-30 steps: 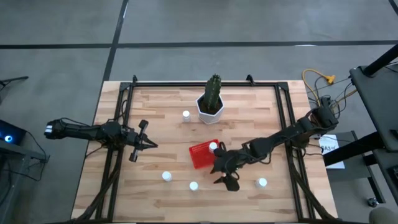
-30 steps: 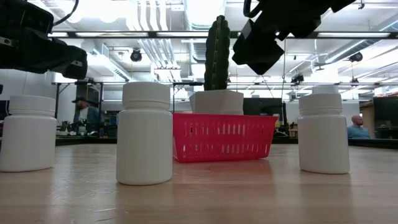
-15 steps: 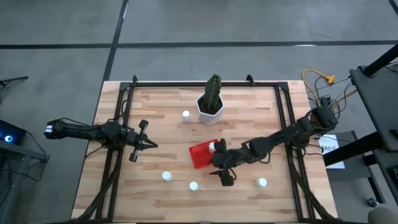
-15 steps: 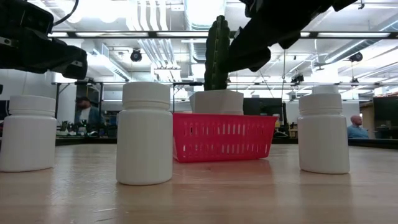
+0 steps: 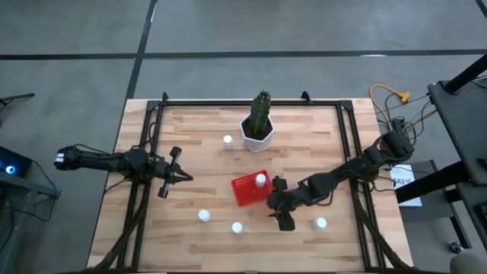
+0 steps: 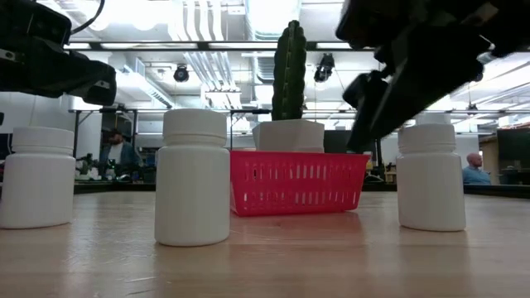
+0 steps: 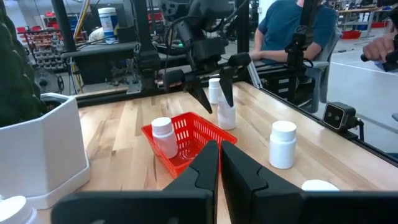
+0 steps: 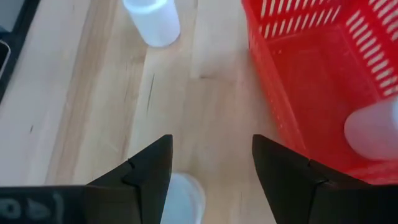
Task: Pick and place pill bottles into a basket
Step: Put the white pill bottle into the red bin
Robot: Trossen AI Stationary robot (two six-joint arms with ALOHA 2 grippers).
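Observation:
The red basket [image 5: 245, 192] stands mid-table with one white pill bottle [image 5: 261, 180] upright in it. My right gripper [image 5: 281, 217] is open, fingers pointing down just right of the basket. Its fingers stand on either side of another bottle [image 8: 183, 198], also seen in the left wrist view [image 7: 226, 116]; that bottle is hidden under the gripper in the high view. Other bottles stand upright on the table [image 5: 204, 215], [image 5: 237, 227], [image 5: 320, 224], [image 5: 227, 140]. My left gripper [image 5: 181, 176] waits shut at the table's left side.
A white hexagonal pot with a green cactus [image 5: 259, 128] stands at the far middle. Black frame rails [image 5: 144, 152] run along the table's left, right and far sides. People sit in the room beyond the table [image 7: 292, 31].
My right gripper has come down from high above the basket toward the table at the basket's right side, tipping its fingers downward. The bottles and the basket have stayed where they were.

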